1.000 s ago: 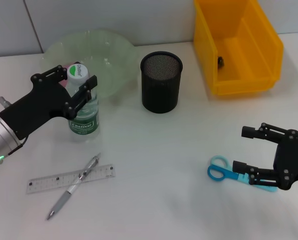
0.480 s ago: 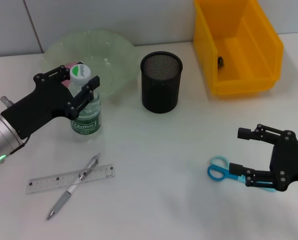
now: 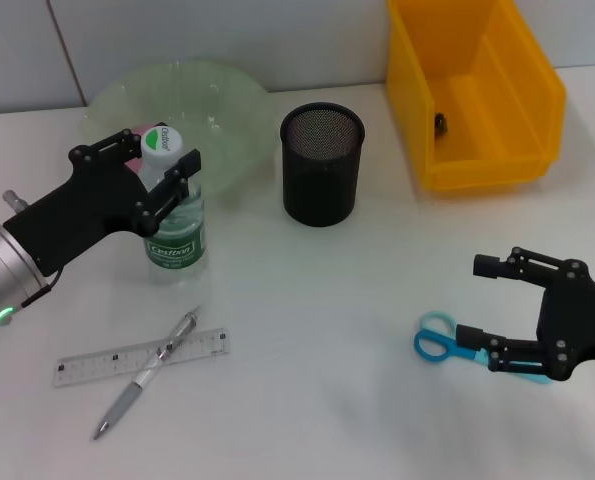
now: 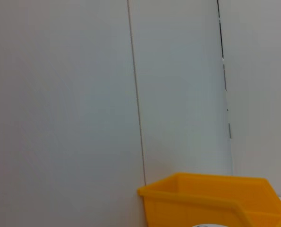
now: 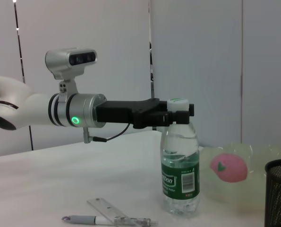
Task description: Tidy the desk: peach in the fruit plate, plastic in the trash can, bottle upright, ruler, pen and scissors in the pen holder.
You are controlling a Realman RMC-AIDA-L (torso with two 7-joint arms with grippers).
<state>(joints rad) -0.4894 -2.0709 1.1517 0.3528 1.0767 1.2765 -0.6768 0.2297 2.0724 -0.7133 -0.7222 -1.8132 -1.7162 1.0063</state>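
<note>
Left tool (image 3: 160, 168) at the neck of the bottle (image 3: 173, 215), fingers either side just under the white cap; over the last second the bottle crept a little toward the pen holder (image 3: 320, 164) and the robot, and now stands upright on the counter (image 3: 307, 330) in front of the fruit plate (image 3: 182, 100). Right wrist view shows it vertical with its base on the counter, tool clamped on the neck. So bottle-upright step looks basically finished; what's left there is letting go without tipping it. Peach (image 5: 229, 167) sits pink in the fruit plate behind the bottle, done. Trash can (image 3: 477, 90), the yellow bin, has a small dark item inside, probably the plastic but too small to tell. Right tool (image 3: 507, 312) spread wide, hovering just above the scissors (image 3: 455, 346), blades hidden under it; it barely moved over the last second, not gripping anything. Scissors flat on the counter, blue handles pointing toward the robot's left. Ruler (image 3: 140, 357) and pen (image 3: 145, 374) lie crossed near the front on the left side, untouched. Pen holder empty as far as seen, so three items remain to go in.
</note>
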